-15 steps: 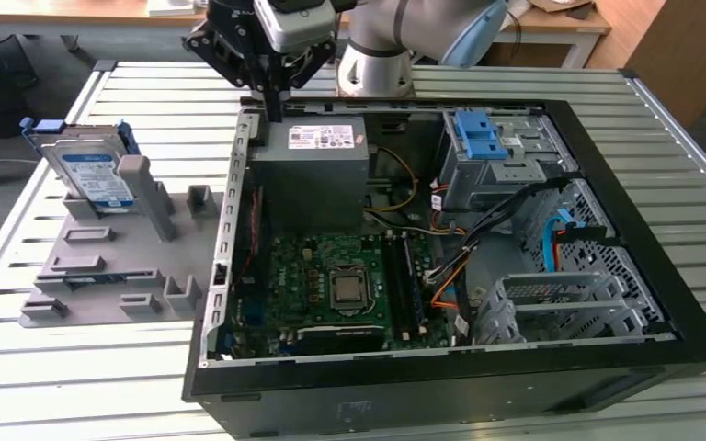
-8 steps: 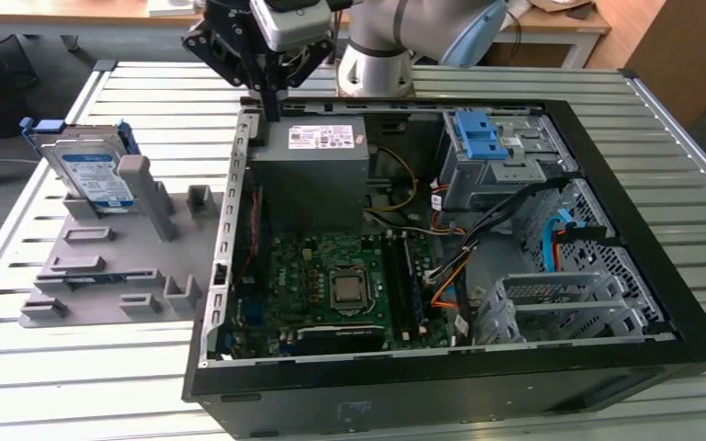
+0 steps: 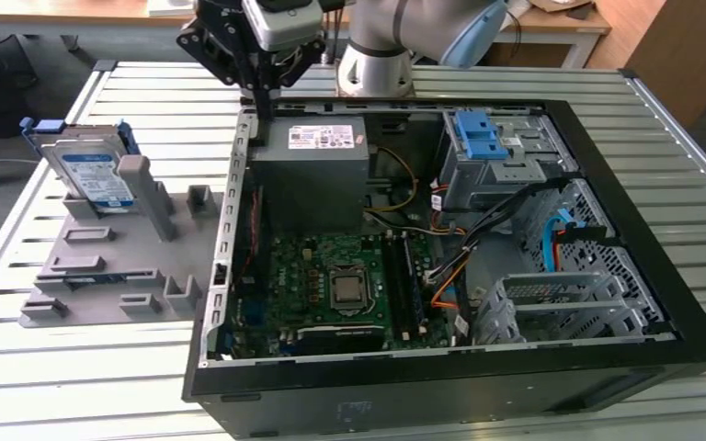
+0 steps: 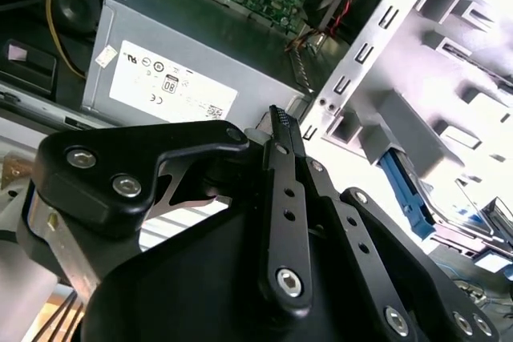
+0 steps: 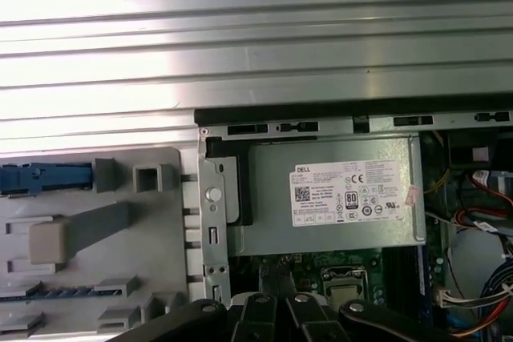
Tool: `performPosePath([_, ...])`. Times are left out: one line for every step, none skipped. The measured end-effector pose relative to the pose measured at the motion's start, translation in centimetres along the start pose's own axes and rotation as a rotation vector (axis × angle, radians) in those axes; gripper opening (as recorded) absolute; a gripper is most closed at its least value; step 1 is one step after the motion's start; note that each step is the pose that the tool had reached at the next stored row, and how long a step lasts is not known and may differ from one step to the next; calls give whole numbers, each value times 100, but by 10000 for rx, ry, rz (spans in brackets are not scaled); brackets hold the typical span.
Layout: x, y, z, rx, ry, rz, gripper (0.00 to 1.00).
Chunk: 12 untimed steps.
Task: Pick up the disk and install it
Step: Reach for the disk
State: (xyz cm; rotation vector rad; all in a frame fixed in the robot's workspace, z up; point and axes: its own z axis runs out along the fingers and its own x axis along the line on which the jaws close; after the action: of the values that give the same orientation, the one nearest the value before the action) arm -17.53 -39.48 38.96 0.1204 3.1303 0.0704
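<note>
The robot's gripper (image 3: pixel 261 101) hangs with its jaws pressed together and nothing between them, above the far corner of an open computer case (image 3: pixel 451 390) on the exterior view's left. Directly below sits the grey power supply (image 3: pixel 310 152), marked by a white sticker of black print and symbols. The disk (image 3: pixel 93 175), with its white-and-blue label and blue frame, leans upright in a grey holder (image 3: pixel 120 266) near the slatted metal table's (image 3: pixel 144 92) edge on the exterior view's left, well apart from the gripper. A green circuit board (image 3: pixel 328 285) lies inside the case.
</note>
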Motion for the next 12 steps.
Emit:
performPosePath([9,5,1,4,45,9,11])
performPosePath([18,7,2,5,81,15,11])
performPosePath([27,11,3,7,114,18,11])
performPosePath([36,17,2,10,130,20,11])
performPosePath([47,23,3,10,135,20,11])
performPosePath([56,26,3,11,136,21,11])
performPosePath([64,27,3,10,136,21,11])
performPosePath([72,27,3,10,136,21,11])
performPosePath([81,27,3,10,136,21,11])
performPosePath([89,26,3,10,136,20,11])
performPosePath([98,25,3,10,136,21,11])
performPosePath([109,25,3,10,136,21,11])
